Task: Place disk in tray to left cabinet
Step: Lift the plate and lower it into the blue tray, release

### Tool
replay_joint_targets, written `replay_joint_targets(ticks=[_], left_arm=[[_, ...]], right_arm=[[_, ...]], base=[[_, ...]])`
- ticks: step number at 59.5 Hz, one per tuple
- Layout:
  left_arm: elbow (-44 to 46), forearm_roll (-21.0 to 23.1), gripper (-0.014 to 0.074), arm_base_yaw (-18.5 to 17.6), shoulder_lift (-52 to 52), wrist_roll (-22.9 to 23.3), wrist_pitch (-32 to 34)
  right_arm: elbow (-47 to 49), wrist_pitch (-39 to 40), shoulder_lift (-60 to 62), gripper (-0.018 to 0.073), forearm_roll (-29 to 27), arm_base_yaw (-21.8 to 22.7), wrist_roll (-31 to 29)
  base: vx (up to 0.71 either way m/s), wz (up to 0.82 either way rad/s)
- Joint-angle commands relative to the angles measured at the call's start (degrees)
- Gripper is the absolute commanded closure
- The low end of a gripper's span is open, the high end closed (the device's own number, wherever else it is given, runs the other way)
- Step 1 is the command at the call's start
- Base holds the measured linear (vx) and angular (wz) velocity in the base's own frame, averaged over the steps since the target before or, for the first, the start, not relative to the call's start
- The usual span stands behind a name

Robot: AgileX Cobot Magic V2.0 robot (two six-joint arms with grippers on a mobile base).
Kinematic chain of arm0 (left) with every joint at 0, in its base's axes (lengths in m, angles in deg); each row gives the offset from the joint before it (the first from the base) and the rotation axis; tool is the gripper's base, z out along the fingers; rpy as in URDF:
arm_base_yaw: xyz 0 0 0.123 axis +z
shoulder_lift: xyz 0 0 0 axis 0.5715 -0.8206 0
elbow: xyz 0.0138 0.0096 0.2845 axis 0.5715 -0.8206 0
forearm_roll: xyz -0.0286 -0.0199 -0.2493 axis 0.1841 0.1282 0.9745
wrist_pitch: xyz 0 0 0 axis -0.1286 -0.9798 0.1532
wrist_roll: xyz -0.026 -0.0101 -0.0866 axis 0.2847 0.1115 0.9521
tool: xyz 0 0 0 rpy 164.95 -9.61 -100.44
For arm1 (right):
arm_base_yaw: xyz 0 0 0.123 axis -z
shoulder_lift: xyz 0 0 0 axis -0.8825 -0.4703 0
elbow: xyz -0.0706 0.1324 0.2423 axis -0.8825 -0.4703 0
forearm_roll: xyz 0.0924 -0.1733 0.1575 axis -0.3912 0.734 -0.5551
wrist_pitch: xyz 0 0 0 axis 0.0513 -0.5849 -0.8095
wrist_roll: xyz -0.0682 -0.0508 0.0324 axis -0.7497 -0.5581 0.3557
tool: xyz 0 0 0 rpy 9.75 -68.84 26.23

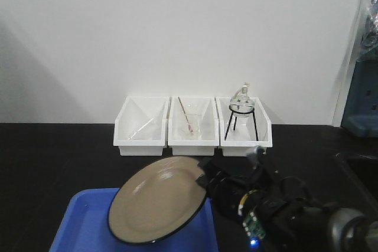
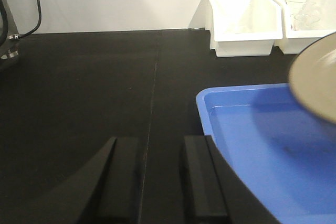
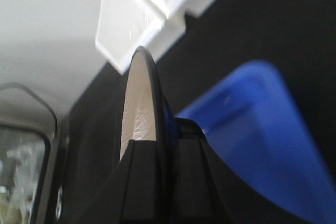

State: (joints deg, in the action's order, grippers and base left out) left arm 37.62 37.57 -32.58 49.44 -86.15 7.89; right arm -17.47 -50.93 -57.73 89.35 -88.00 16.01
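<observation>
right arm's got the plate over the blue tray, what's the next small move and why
Probably lower the disk and tip it level onto the tray floor before opening. The right gripper is pinching the disk's rim, and the disk hangs steeply tilted over the tray, not lying flat. Released now, it would likely land on its edge and could roll or slide out.

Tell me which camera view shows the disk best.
The exterior front-facing view: it shows nearly the whole tan face and black rim of the disk, tilted over the tray. The left wrist view catches only a blurred edge; the right wrist view sees it edge-on.
</observation>
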Motion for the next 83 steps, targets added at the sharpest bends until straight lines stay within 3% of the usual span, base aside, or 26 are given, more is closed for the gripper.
replay_joint_targets(ticks=[1, 16, 27, 32, 40, 50, 60, 68, 77, 83], left_arm=[[2.0, 0.1, 0.0248, 0.1, -0.4, -0.1, 4.5], [2.0, 0.1, 0.0248, 0.1, -0.4, -0.1, 4.5], [2.0, 0.1, 0.0248, 0.1, -0.4, -0.1, 4.5], [2.0, 0.1, 0.0248, 0.1, -0.4, -0.1, 4.5], [2.0, 0.1, 0.0248, 0.1, -0.4, -0.1, 4.5], [2.0, 0.1, 0.0248, 0.1, -0.4, -0.1, 4.5], [2.0, 0.1, 0.0252, 0.1, -0.4, -0.1, 4.5], [2.0, 0.2, 0.0253, 0.1, -0.4, 0.5, 4.4], [2.6, 0.1, 0.0253, 0.1, -1.3, -0.1, 4.1], [6.6, 0.1, 0.0251, 0.1, -4.2, -0.1, -0.6]], right_arm=[[3.9, 7.4, 0.4, 0.0560, -0.8, -2.3, 0.8], [5.0, 8.9, -6.4, 0.0544, -0.6, -5.4, 0.6], [5.0, 5.5, -7.2, 0.0468, 0.9, -5.3, -1.3], [5.0, 3.3, -7.2, 0.0394, 1.1, -4.7, -8.3], [5.0, 0.3, -7.0, 0.0247, 2.0, -4.7, -14.6], [5.0, -0.4, -6.2, 0.0041, 2.3, -4.2, -17.6], [5.0, -1.7, -1.9, -0.0056, 3.3, -1.5, -17.6], [5.0, -5.8, 4.2, -0.0042, 9.1, 2.2, -19.1], [5.0, -20.8, 10.6, -0.0028, 24.0, 3.8, -19.3], [5.0, -29.8, 12.6, -0.0022, 28.4, 3.2, -19.6]], base=[[0.00, 0.00], [0.00, 0.00], [0.00, 0.00], [0.00, 0.00], [0.00, 0.00], [0.00, 0.00], [0.00, 0.00], [0.00, 0.00], [0.00, 0.00], [0.00, 0.00]])
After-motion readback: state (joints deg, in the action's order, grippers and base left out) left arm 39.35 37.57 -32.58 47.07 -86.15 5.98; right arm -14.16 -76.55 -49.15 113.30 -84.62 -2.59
